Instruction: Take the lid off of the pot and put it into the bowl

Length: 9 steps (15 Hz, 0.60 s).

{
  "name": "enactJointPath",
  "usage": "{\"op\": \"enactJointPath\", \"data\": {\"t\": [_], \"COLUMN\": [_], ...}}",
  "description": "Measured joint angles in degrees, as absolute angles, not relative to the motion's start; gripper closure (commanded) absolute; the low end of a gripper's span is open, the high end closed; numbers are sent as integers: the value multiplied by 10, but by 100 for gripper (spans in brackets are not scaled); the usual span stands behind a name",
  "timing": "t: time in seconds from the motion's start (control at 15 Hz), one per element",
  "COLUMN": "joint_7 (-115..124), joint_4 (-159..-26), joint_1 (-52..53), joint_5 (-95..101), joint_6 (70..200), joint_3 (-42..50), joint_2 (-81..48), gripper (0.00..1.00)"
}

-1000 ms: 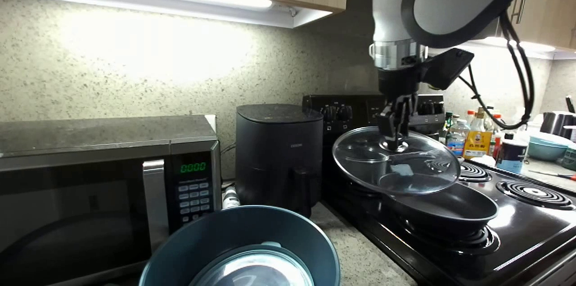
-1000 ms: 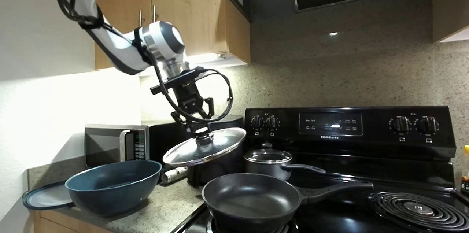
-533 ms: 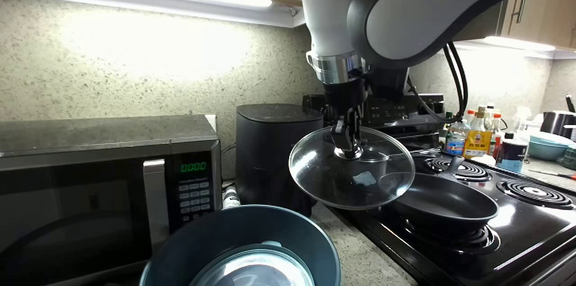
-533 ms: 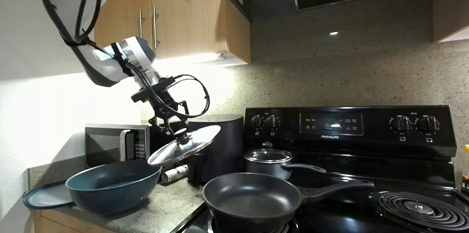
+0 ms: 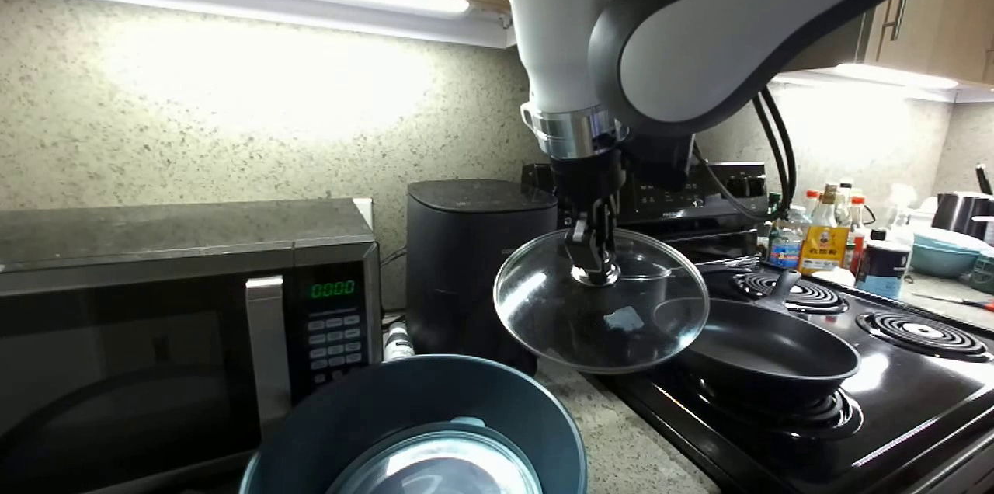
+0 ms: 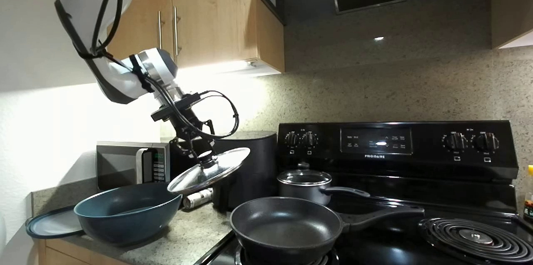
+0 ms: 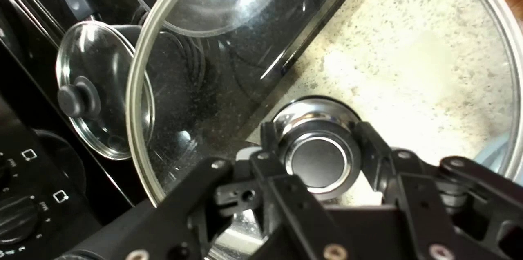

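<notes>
My gripper (image 5: 596, 267) is shut on the dark centre knob of the glass lid (image 5: 559, 323), as the wrist view also shows (image 7: 316, 139). The lid (image 6: 227, 165) hangs tilted in the air above the counter, between the pot and the bowl, its bowl-side edge lower. In an exterior view that edge overlaps the bowl's rim; I cannot tell if they touch. The bowl (image 6: 129, 225) stands on the counter, and a pale shiny round shape shows inside it in an exterior view (image 5: 443, 467). The black pot (image 6: 287, 223) sits uncovered on a burner, its handle pointing away from the bowl.
A black air fryer (image 5: 481, 276) stands behind the lid, beside the microwave (image 5: 171, 354). A can (image 6: 198, 198) lies near the bowl. A taller lidded pot (image 6: 305, 190) is behind the black pot. A flat teal-rimmed disc (image 6: 56, 223) lies beside the bowl. Cupboards (image 6: 208, 15) hang above.
My gripper has carried the lid from beside and above the pot toward the bowl. In the last half second it has sunk slightly. The bowl and the pot have not moved.
</notes>
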<state>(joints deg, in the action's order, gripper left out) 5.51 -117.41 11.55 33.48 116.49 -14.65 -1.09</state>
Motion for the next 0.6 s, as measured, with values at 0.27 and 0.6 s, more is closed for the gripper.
{"op": "enactJointPath", "data": {"t": [0.27,0.6], "joint_7": [28,-37], "joint_4": [-1123,-1026], "joint_1": [159,214], "joint_5": [358,376], "joint_6": [1156,1118], "joint_3": [-166,-181], "joint_2": [-60,-132], "gripper": [75,75]}}
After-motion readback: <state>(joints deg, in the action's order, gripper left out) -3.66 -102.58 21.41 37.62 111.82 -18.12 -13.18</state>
